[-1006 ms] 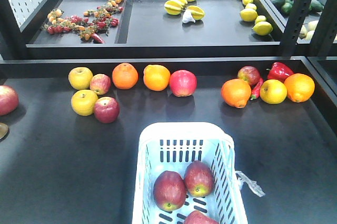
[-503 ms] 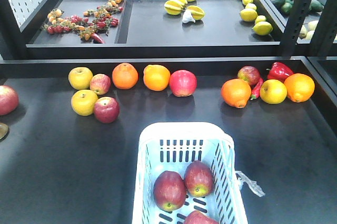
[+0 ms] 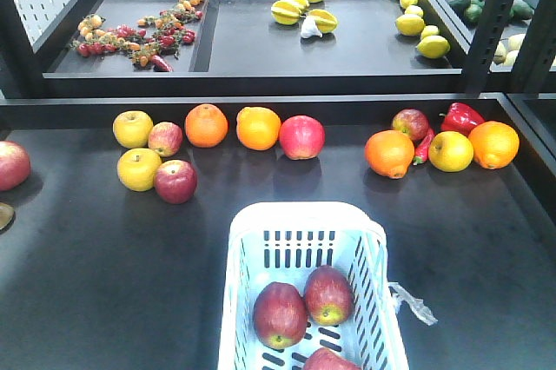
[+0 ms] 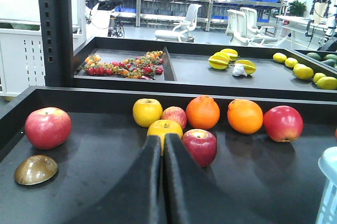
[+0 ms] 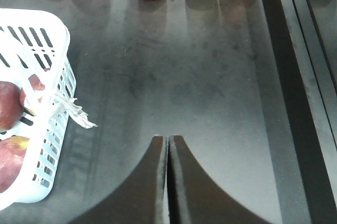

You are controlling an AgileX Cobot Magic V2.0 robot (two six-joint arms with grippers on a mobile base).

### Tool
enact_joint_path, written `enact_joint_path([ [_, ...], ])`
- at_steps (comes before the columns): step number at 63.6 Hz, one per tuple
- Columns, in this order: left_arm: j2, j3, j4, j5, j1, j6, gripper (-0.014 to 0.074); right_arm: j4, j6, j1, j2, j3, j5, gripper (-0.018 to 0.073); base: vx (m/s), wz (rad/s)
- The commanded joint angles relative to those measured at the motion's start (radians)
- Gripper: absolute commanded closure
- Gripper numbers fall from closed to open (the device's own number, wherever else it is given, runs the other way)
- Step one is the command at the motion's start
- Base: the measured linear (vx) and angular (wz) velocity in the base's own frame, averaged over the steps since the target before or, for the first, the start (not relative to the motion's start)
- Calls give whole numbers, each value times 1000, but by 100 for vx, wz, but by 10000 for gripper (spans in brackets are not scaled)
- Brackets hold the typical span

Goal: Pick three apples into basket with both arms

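1. Your basket (image 3: 308, 240) is pale slotted plastic, rectangular with rounded corners, and sits at the counter's (image 3: 95, 274) front edge, near the middle.
2. All three apples lie inside it on the slotted floor: one (image 3: 280, 315) dark red and oval with a yellow-green patch low down, one (image 3: 328, 294) touching its right side, and one (image 3: 327, 360) cut off by the frame's lower edge.
3. A crinkled clear scrap (image 3: 415, 301) hangs from the basket's right rim onto the matte black counter.
4. Your left gripper (image 4: 162, 145) has its smooth black fingers pressed together, holding nothing, above the counter's left part, pointing at a yellow apple (image 4: 165, 130) and a glossy red one (image 4: 199, 146).
5. Your right gripper (image 5: 168, 145) is likewise closed and empty, over bare counter just right of the basket.
6. Along the counter's back edge you see dimpled oranges (image 3: 206, 125) and a shiny red pepper (image 3: 461, 117).
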Motion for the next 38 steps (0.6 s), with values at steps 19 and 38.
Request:
enact_joint_path([
  [19,-14,23,-9,-85,2,-8,603,-24,-9,-8,5,-28,-48,568,0,0],
  [38,-14,23,-9,-85,2,-8,603,-24,-9,-8,5,-28,-48,568,0,0],
])
